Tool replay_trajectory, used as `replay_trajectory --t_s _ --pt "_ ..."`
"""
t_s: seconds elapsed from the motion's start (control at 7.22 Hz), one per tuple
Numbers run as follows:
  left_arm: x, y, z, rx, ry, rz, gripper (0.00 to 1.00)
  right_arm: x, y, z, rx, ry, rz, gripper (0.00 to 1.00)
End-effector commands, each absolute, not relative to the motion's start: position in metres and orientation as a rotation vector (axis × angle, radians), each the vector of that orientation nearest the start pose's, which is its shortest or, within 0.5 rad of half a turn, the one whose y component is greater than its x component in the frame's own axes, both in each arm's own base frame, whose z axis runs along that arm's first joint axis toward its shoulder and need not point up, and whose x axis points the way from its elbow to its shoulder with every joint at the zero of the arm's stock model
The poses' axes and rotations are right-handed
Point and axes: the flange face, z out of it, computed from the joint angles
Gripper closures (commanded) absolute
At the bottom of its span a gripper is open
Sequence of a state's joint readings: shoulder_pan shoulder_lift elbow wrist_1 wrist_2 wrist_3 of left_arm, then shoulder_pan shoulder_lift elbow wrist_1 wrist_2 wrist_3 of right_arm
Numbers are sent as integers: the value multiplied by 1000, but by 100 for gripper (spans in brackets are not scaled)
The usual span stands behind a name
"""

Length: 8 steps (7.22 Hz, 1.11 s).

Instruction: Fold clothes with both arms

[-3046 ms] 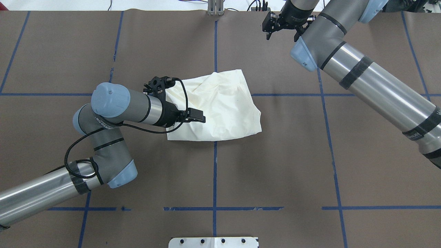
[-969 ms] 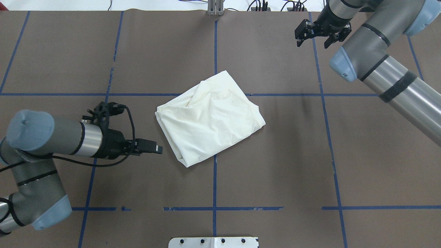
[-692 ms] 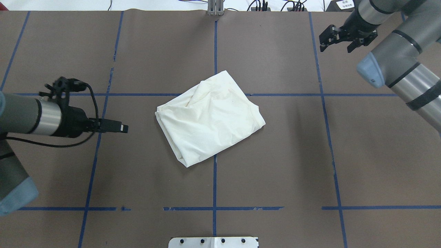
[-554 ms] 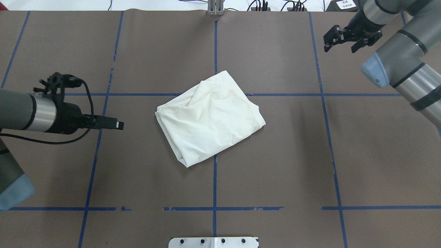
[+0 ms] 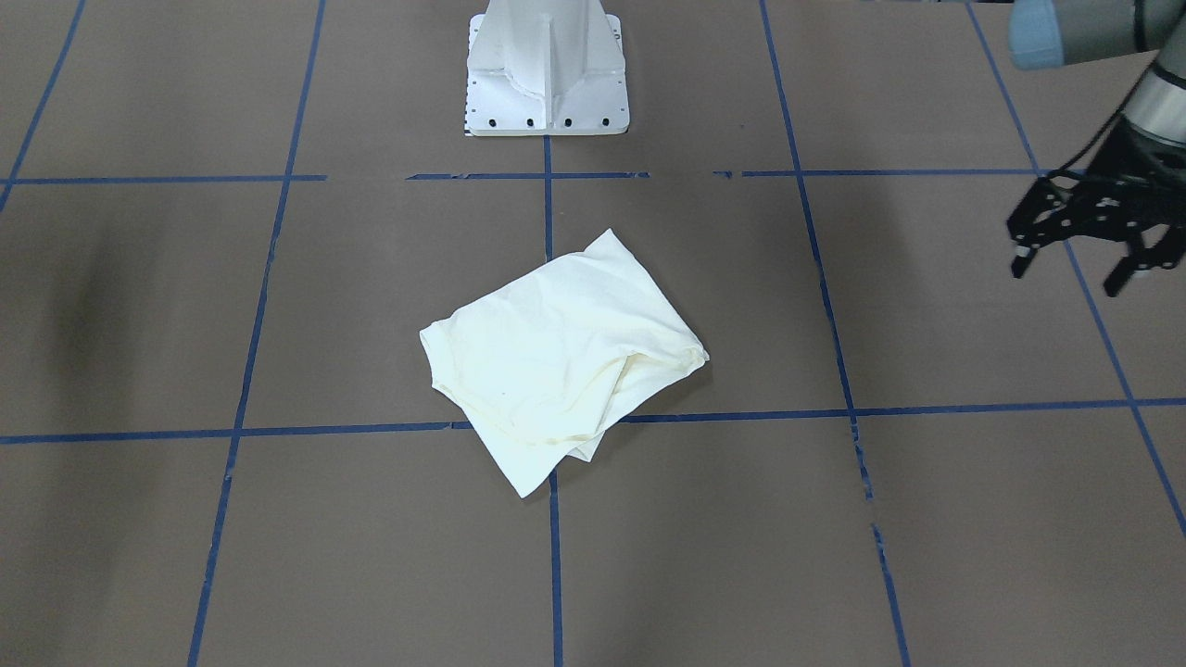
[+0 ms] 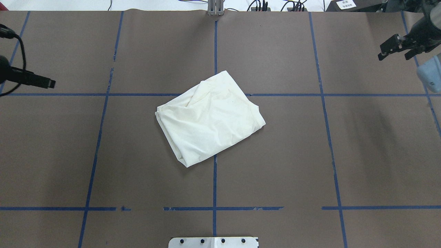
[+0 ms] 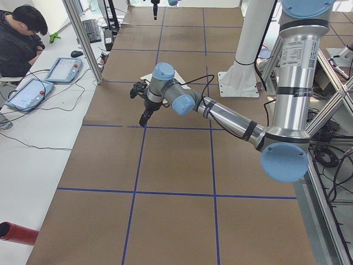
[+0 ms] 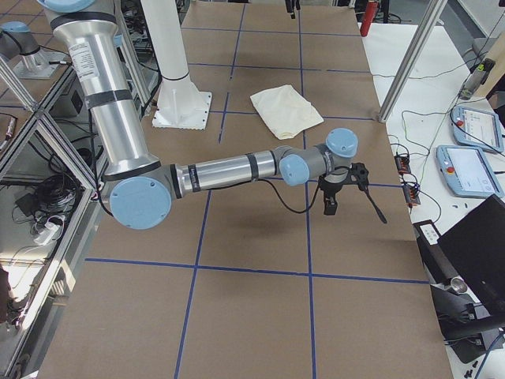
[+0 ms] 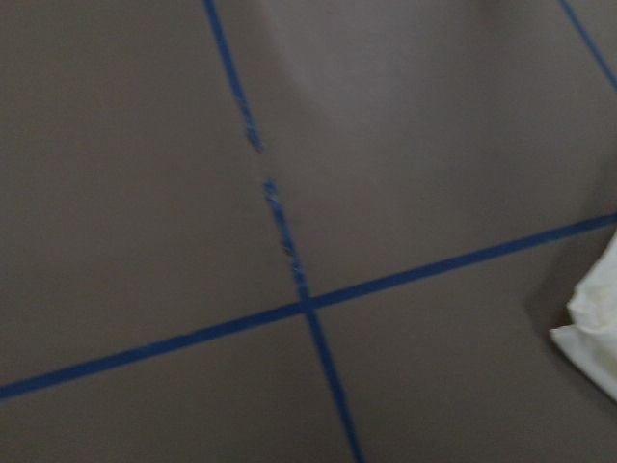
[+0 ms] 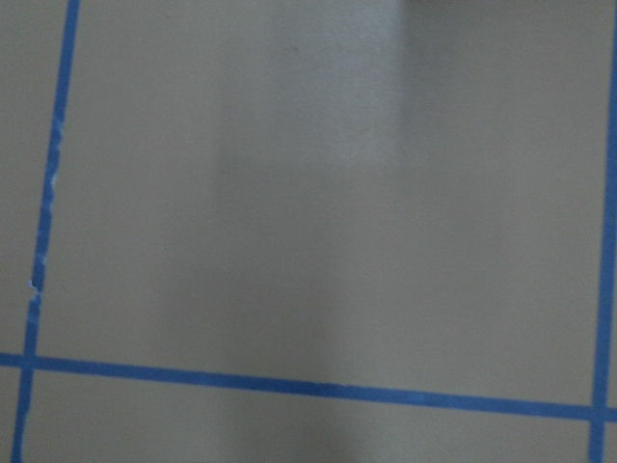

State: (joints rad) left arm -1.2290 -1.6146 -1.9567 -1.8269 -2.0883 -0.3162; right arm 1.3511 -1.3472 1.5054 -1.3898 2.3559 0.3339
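Note:
The clothes (image 6: 210, 117) are one cream shirt, folded into a rough, slightly crumpled rectangle lying askew at the table's middle, plain side up (image 5: 556, 361). Neither gripper touches it. My left gripper (image 6: 46, 82) hangs at the far left edge of the overhead view; the front-facing view shows it open (image 5: 1067, 276) and empty. My right gripper (image 6: 393, 57) is open and empty near the far right corner. One corner of the clothes (image 9: 593, 328) shows at the right edge of the left wrist view. The right wrist view holds only table and tape.
Blue tape lines (image 6: 214, 186) grid the brown table cover. The white pedestal base (image 5: 547, 65) stands at the robot's side of the table. A person (image 7: 19, 38) sits at a side desk with tablets (image 7: 60, 69). Aluminium posts (image 8: 410, 59) stand beside the table.
My left gripper let go of the clothes, which now lie turned askew, and drew back to the left edge. The right arm swung out to the right. The clothes have lain still for the last second.

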Motion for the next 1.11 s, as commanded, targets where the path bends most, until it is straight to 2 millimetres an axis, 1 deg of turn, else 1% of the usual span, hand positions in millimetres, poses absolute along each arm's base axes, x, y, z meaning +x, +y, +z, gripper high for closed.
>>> replay_trajectory --t_s 0.0,0.14,0.28,0.42,0.55,0.69,0.83,0.97 --pt "-1 -511 491 433 619 292 0 -12 -533 590 93 -864 -11 0" --pt "-33 -506 534 416 602 354 0 -6 -505 590 92 -880 -9 0" --pt "-45 -487 577 387 606 424 0 6 -468 598 80 -882 16 0" --pt "-44 -484 597 344 614 392 0 8 -453 610 66 -874 25 0" --pt "-43 -484 635 289 613 379 0 8 -455 604 70 -879 34 0" --pt "-41 -489 652 314 618 380 0 9 -451 613 52 -873 43 0" --pt "-42 -484 666 293 620 369 0 9 -446 615 45 -880 45 0" --pt "-42 -486 665 269 628 325 0 11 -444 620 50 -864 35 0"
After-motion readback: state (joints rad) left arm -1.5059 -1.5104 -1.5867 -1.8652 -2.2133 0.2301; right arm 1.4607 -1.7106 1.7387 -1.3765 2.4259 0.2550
